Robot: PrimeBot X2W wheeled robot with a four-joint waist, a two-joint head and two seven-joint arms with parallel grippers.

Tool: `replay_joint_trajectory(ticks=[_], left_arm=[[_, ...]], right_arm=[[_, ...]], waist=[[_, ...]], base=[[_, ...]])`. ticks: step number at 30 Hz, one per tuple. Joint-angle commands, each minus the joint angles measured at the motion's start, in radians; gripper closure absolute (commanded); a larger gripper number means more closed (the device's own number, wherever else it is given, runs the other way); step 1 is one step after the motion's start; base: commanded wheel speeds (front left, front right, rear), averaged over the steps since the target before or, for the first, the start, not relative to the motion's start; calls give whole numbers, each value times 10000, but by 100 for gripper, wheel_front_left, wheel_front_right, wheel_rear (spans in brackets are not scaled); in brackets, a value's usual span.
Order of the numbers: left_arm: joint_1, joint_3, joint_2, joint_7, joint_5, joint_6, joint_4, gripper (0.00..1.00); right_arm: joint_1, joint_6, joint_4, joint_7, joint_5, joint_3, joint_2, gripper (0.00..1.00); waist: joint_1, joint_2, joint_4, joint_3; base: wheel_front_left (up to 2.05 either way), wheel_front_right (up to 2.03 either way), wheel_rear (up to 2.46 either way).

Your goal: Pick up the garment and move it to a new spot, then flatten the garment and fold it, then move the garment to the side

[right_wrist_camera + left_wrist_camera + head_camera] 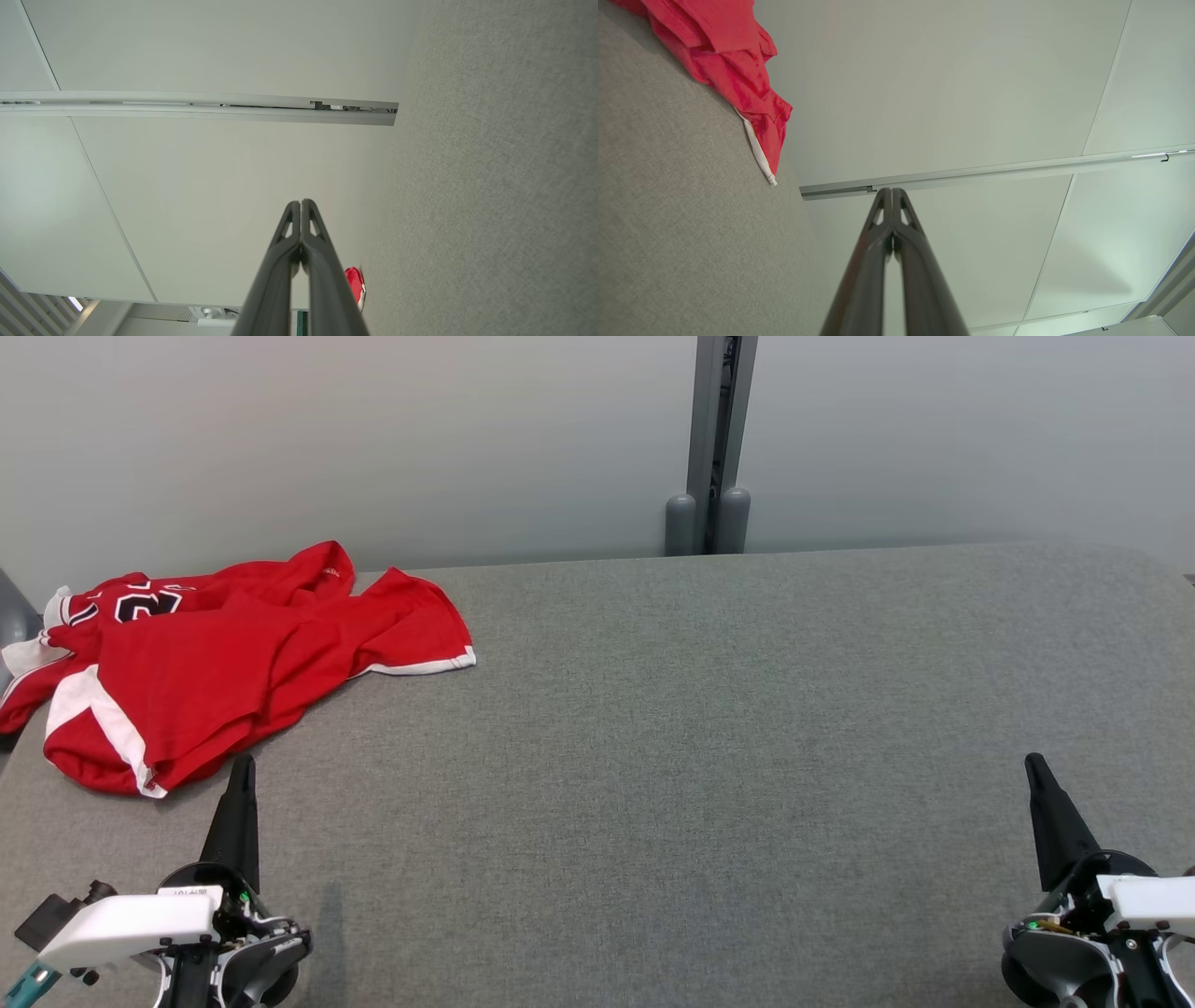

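Near edge, low in the head view: left gripper (246, 763) on the left, right gripper (1033, 763) on the right, both pointing away from the robot. Each pair of long dark fingers is pressed together tip to tip, nothing between them. The wrist views agree: jaws closed and bare.

Middle ground: grey fabric-topped table (700, 737). The broad centre and right of it carry nothing.

Far left corner: the garment (215, 663), a red jersey with white trim and dark numerals. It lies crumpled, folds heaped over one another, one sleeve or hem spread toward the centre. Its left side appears to reach the table's edge; whether it overhangs is hard to tell. The left gripper's tip is near the closest hem and looks apart from it. The right gripper is well apart from the cloth.

Beyond: pale wall (373, 429) with a grey upright post (715, 439) behind the far edge.

Judgement on progress: nothing of the task reads as done. The cloth is unheld, unflattened and unfolded. The pick-up, the move to a new spot, the flattening, the folding and the final shift aside all remain. The left arm looks best placed to begin.
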Motion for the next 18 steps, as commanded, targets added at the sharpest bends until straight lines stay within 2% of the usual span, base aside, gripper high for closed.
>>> replay_joint_trajectory(ticks=[1,7,8,18], left_arm=[[-132,23,28,19,-12,-39,-26,100],[-132,23,28,19,-12,-39,-26,100],[0,-1,0,-1,1,0,0,0],[387,-393,-86,-349,185,39,184,0]], right_arm=[[-33,4,-27,23,24,-5,-90,100],[-33,4,-27,22,24,-5,-90,100],[0,0,0,-2,-1,1,0,0],[393,-11,205,-348,-185,173,108,0]], waist=[[0,0,0,0],[0,0,0,0],[0,0,0,0],[0,0,3,-46]], base=[[0,0,0],[0,0,0],[0,0,0],[0,0,0]])
